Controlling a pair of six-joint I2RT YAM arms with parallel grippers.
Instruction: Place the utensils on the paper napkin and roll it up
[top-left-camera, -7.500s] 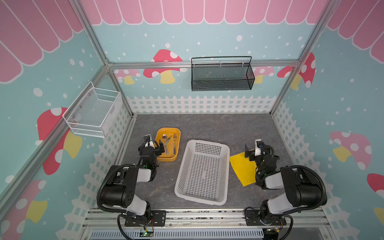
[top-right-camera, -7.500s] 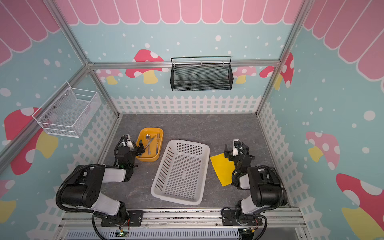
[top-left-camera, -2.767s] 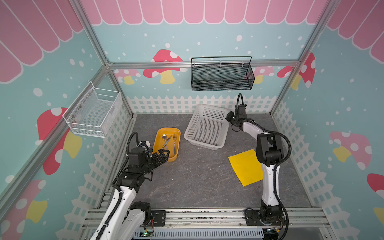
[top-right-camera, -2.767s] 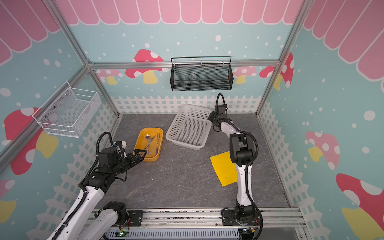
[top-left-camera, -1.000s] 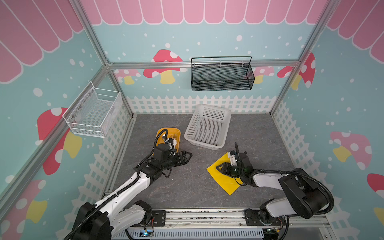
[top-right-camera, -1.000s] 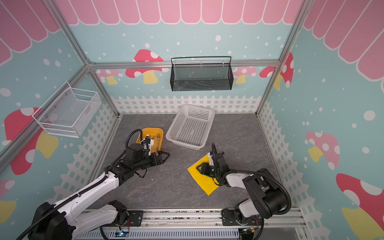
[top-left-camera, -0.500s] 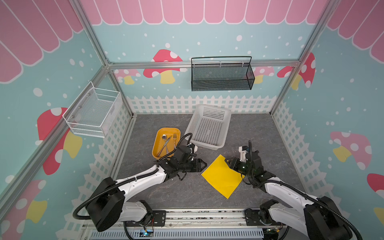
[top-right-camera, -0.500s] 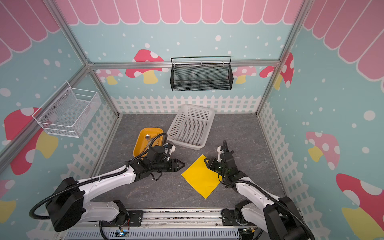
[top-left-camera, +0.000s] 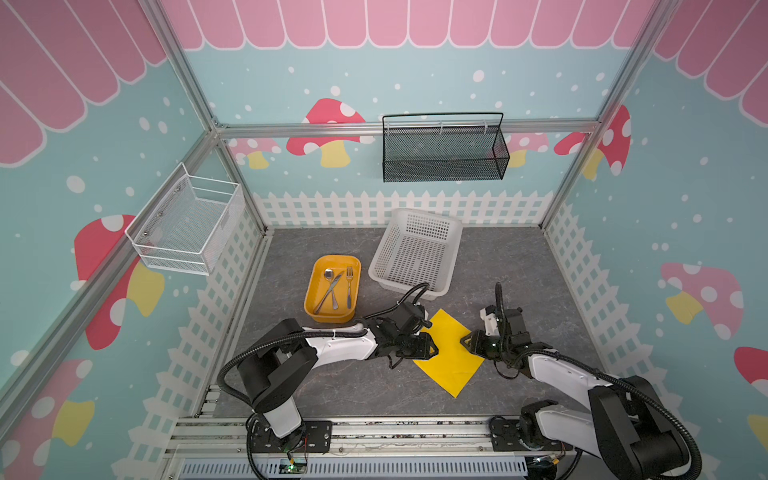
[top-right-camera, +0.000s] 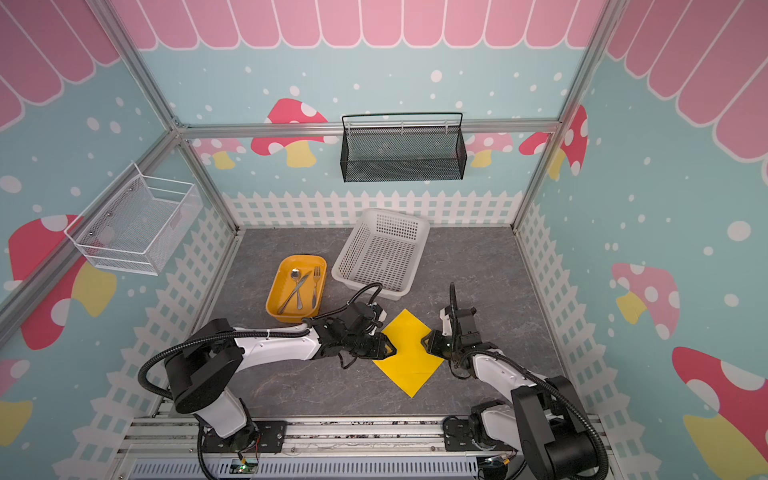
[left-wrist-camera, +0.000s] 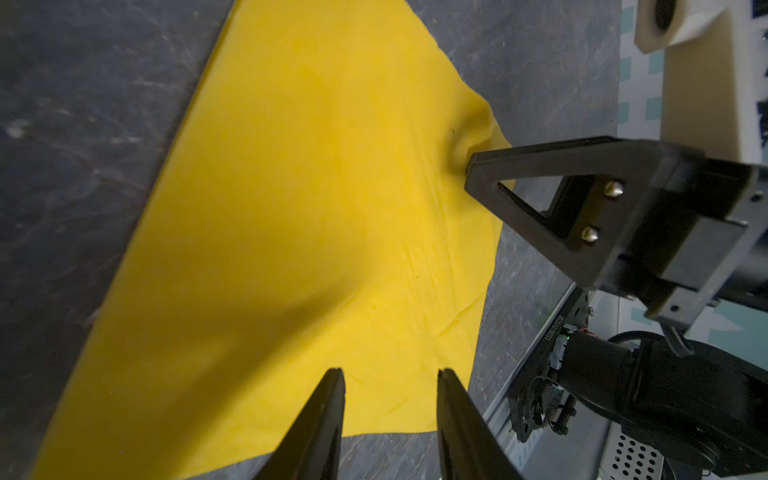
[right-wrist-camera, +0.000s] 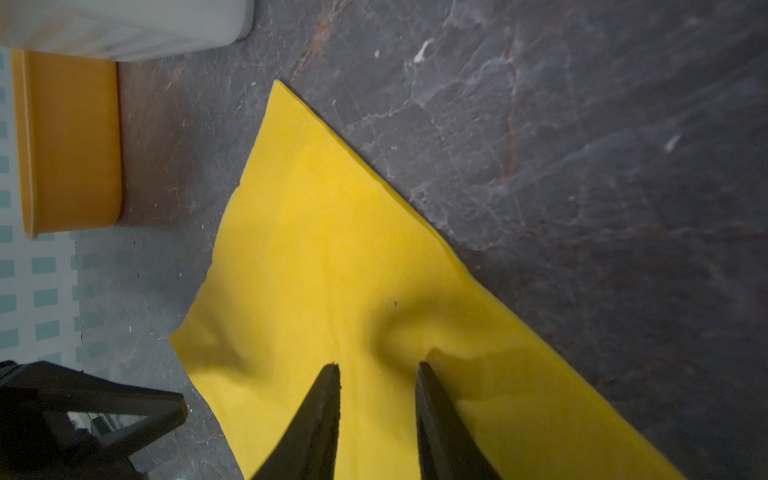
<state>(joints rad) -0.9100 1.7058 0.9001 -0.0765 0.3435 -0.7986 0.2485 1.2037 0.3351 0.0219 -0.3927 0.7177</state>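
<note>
Left gripper (top-left-camera: 432, 347) has slid in since a moment ago and now hangs over the nearest edge of the paper napkin (top-left-camera: 451, 365), facing the right gripper (top-left-camera: 466, 344) across the sheet! Behind the left wrist, just beside the forearm, stands the orange tray (top-left-camera: 328, 318). The utensils (top-left-camera: 334, 289) all lie inside it, well apart from both grippers. White basket (top-left-camera: 384, 257) sits beyond the left gripper, one corner near the arm's looping cable.

Left jaws are narrow with a clear gap, yellow paper lying under and ahead of the tips. Right jaws are narrow too, tips dug into the opposite edge, paper puckering around them. Pinched or only pressed? Can't tell. The napkin lies spread on the grey tabletop (top-left-camera: 332, 382) between the two grippers.
</note>
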